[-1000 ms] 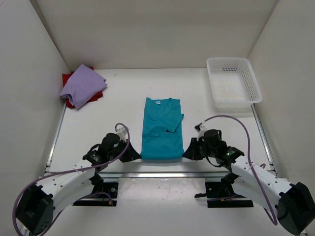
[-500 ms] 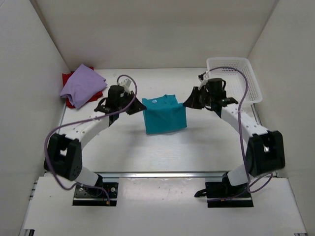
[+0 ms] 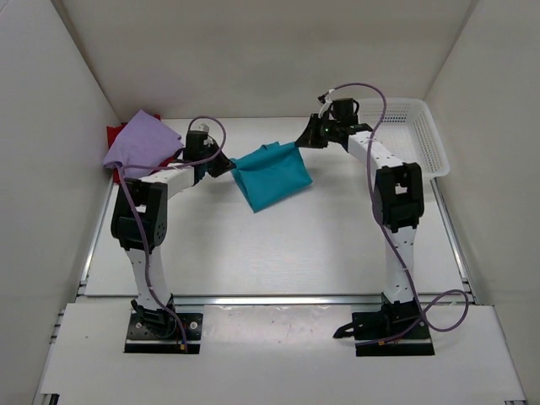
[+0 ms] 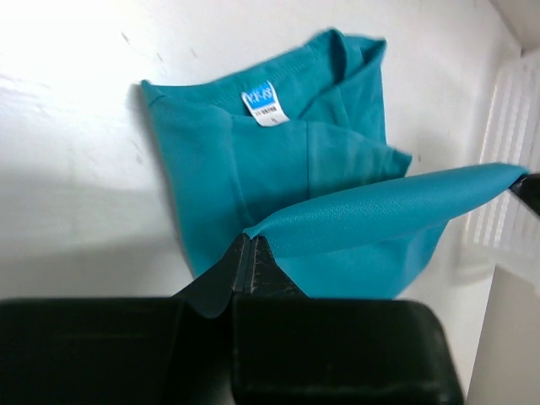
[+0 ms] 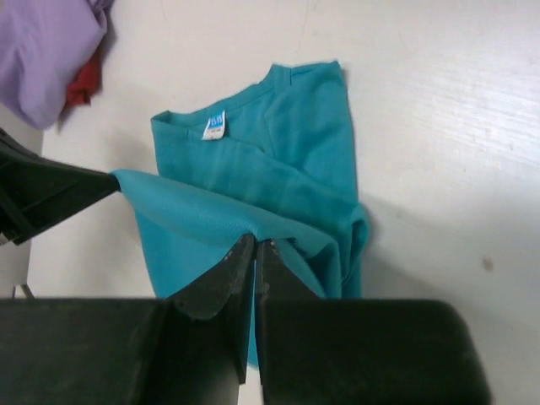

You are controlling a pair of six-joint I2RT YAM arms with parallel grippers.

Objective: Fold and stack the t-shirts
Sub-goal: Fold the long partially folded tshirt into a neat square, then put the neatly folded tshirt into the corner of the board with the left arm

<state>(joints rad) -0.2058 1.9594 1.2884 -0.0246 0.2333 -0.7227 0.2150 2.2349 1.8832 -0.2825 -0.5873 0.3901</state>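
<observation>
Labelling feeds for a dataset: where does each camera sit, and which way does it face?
Top external: above and behind the robot, looking down; left arm and right arm show, holding the teal cloth t-shirt.
Left wrist: on the left arm, looking down past the left gripper, shut on the shirt.
Right wrist: likewise, past the right gripper.
Both wrist views share the blue and white neck label.

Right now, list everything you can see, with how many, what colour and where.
teal t-shirt: one, teal, far middle, one edge pinched up off the surface
lavender t-shirt: one, lavender, far left corner, lying on the red one
red t-shirt: one, deep red, far left corner, mostly covered
basket: one, white mesh, far right corner
table: one, white, under everything
left gripper: one, black, shut on the teal t-shirt
right gripper: one, black, shut on the teal t-shirt
</observation>
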